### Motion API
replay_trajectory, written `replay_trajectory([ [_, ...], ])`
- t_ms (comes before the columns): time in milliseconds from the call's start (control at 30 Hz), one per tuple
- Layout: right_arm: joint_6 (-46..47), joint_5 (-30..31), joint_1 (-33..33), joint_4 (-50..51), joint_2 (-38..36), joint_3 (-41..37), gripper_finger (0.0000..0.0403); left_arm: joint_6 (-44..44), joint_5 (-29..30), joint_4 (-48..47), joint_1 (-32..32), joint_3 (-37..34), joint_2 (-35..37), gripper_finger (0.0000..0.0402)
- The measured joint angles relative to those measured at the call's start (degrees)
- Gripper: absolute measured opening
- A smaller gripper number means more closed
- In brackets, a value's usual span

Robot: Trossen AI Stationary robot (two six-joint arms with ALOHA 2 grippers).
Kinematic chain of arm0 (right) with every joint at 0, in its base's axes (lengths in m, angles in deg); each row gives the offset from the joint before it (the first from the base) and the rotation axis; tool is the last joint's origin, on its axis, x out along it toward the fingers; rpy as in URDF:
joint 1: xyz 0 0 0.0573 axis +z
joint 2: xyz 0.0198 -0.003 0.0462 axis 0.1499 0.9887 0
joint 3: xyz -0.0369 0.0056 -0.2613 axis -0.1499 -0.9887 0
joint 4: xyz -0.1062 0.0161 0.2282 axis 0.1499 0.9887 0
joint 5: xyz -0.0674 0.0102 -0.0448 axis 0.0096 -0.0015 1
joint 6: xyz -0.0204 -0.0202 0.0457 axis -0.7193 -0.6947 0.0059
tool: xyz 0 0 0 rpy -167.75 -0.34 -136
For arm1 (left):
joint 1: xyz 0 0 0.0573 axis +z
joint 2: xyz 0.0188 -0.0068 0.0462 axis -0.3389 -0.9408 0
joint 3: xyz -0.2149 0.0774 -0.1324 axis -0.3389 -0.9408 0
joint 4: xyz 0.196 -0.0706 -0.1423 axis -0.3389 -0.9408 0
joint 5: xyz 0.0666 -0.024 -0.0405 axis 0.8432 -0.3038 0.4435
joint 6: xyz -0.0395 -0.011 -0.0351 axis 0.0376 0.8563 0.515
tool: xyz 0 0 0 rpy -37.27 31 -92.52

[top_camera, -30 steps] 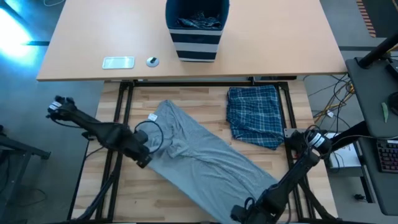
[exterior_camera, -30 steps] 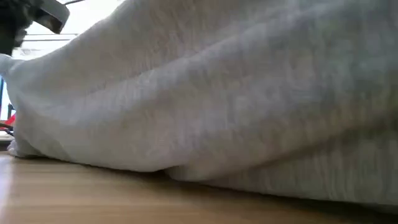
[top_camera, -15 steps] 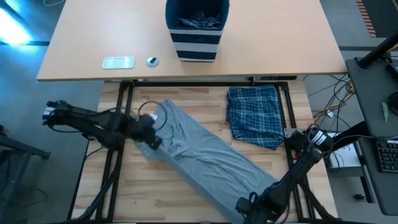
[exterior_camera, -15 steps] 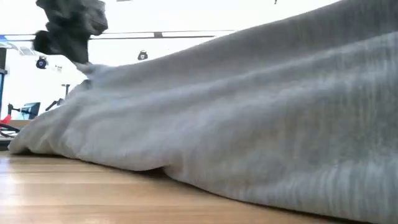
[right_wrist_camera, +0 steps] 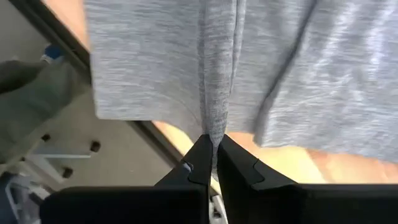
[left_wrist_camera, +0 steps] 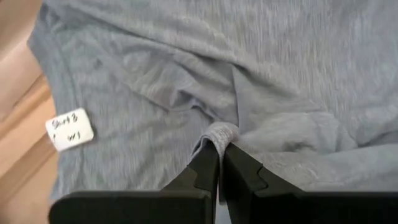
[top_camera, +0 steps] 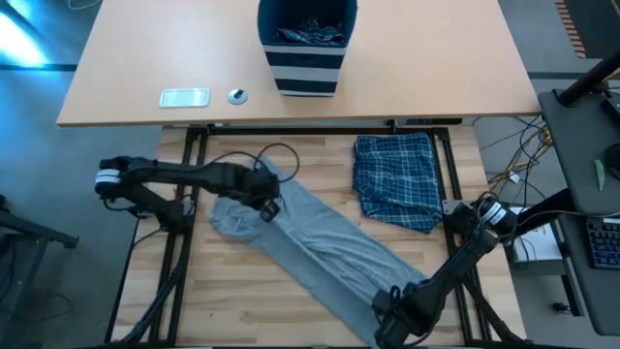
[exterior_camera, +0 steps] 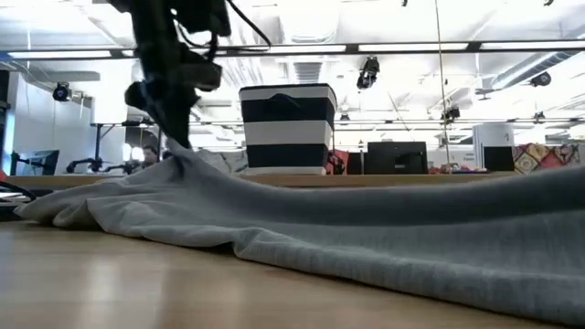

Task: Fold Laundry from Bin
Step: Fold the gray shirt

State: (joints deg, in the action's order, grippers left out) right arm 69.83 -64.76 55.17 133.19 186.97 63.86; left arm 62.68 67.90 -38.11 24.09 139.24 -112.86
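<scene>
A grey T-shirt (top_camera: 329, 242) lies slantwise on the wooden table, from the far left toward the near right. My left gripper (top_camera: 269, 207) is shut on a bunch of cloth at its far left part, close to a white label (left_wrist_camera: 69, 129). My right gripper (top_camera: 392, 312) is shut on the shirt's near right end, at the table's near edge. A folded blue plaid garment (top_camera: 397, 179) rests flat at the far right. The striped navy bin (top_camera: 307, 44), with laundry inside, stands on the desk beyond. My left gripper pinches a small raised fold of the grey shirt (left_wrist_camera: 217, 132) between its two fingers, coming steeply from above. The cloth rises to the fingers in a low peak (exterior_camera: 178, 157); the rest of the shirt lies on the table. My right gripper pinches a narrow gathered fold at the shirt's near right end (right_wrist_camera: 215, 124) between its fingers, pointing steeply down. The cloth runs away from the fingers in long creases; this end stands a little off the table.
A phone (top_camera: 184, 97) and a small round object (top_camera: 237, 95) lie on the desk left of the bin. Bare wood shows at the table's near left (top_camera: 223, 291). Cables and equipment sit beyond the right edge.
My left gripper has swung from the shirt's near left side toward the far right, carrying its cloth over the shirt, which is now narrower. My right gripper has tipped further down. The shirt, held high and billowed a second ago, has sunk low onto the table.
</scene>
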Motion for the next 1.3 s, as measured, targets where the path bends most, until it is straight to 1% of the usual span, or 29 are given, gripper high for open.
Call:
replay_trajectory([
  [233,-0.3,-1.2,0.0,2.8,0.0,-0.7,0.0013,-4.1,1.5,0.8,1.8,5.0,-6.7,0.0],
  [400,-0.8,-2.1,0.1,5.6,0.0,-0.8,0.0013,-6.2,2.8,0.7,2.7,8.8,-8.6,0.0],
  [533,-0.7,-3.3,0.1,7.2,-0.3,-0.8,0.0013,-8.0,3.2,0.5,3.4,10.8,-8.7,0.0],
  [633,-1.6,-3.0,0.1,9.3,-0.4,-0.8,0.0013,-8.5,4.4,0.5,4.4,10.9,-8.7,0.0],
  [733,-3.1,-2.8,0.1,10.0,-0.2,-1.9,0.0013,-9.1,4.6,2.2,5.6,9.3,-8.7,0.0],
  [867,-2.2,-2.1,0.0,9.9,-0.1,-4.2,0.0013,-9.2,4.6,6.7,6.2,7.2,-8.7,0.0],
  [1000,-2.9,0.3,0.0,9.9,-0.1,-5.2,0.0014,-9.6,4.7,10.8,6.4,6.0,-8.7,0.0],
  [1067,-3.1,1.2,-0.1,10.0,-0.1,-5.3,0.0023,-10.7,4.7,11.4,6.5,5.9,-8.7,0.0004],
  [1133,-3.1,1.6,-0.3,10.2,-0.1,-5.3,0.0042,-12.1,4.6,11.2,6.8,5.9,-8.7,0.0018],
  [1200,-3.1,1.7,-0.3,10.6,-0.3,-5.2,0.007,-13.4,4.5,8.8,7.2,6.3,-8.5,0.0041],
  [1300,-3.1,1.6,-0.3,13.4,-0.6,-4.0,0.012,-15.2,4.6,2.3,7.6,8.8,-8.2,0.0087],
])
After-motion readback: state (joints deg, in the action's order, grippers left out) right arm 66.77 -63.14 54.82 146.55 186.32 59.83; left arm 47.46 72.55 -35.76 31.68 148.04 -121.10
